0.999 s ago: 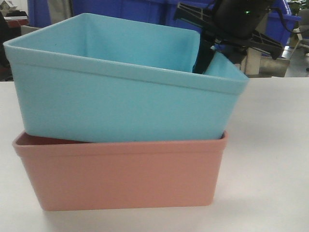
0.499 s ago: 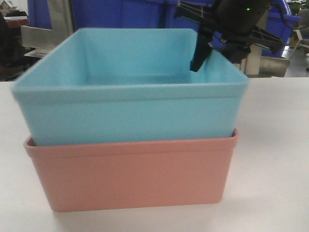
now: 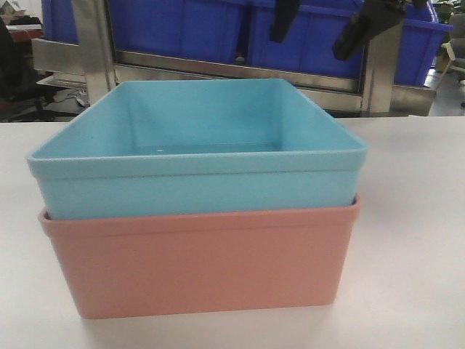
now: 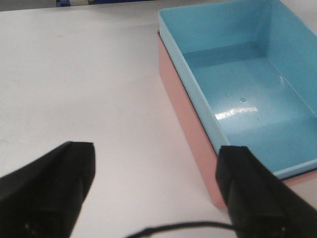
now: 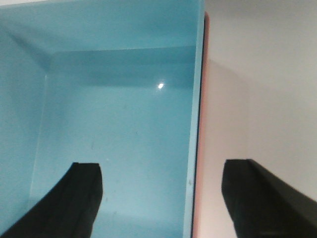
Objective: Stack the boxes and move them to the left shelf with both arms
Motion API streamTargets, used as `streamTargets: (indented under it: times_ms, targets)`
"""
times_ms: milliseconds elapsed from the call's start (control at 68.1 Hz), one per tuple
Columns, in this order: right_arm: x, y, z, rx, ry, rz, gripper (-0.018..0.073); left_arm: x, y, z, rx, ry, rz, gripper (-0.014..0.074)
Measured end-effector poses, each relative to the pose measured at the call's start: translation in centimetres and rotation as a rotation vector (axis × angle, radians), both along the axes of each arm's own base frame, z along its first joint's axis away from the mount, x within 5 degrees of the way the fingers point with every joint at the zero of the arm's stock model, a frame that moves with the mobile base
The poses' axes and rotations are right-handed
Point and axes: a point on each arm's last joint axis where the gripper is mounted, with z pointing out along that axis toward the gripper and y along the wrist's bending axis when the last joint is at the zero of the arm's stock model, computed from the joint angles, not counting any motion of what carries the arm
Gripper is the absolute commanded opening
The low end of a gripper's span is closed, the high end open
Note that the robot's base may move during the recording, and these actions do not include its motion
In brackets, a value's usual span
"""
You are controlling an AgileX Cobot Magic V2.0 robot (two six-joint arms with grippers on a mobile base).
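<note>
The light blue box sits level, nested inside the salmon pink box, on the white table. My right gripper is open and empty above the stack's far right corner. In the right wrist view it hangs with one finger over the blue box's inside and the other over the table, with the pink rim between. My left gripper is open and empty over bare table, to the left of the stack. No shelf level with white rollers shows.
A stainless steel rack frame stands behind the white table and holds dark blue bins. A cable crosses under my left gripper's view.
The blue box, tilted with my right gripper at its far right wall, dropped level into the pink box. My right gripper let go and rose above it.
</note>
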Motion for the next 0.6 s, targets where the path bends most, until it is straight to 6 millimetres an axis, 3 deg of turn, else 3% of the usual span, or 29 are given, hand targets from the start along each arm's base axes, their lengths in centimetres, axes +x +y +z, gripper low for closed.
streamTargets:
  times_ms: [250, 441, 602]
  targets:
    - [-1.1, -0.3, 0.5, -0.06, 0.024, 0.067, 0.0594, 6.1, -3.5, 2.5, -0.039, 0.286, -0.036, 0.0533]
    - [-1.3, 0.0, -0.5, -0.078, 0.03, 0.085, 0.0594, 12.0, -6.8, 0.9, 0.016, 0.463, -0.065, 0.0533]
    - [-1.1, 0.6, -2.3, -0.092, 0.053, 0.097, 0.0594, 15.3, -9.5, -1.1, 0.045, 0.533, -0.089, 0.0533]
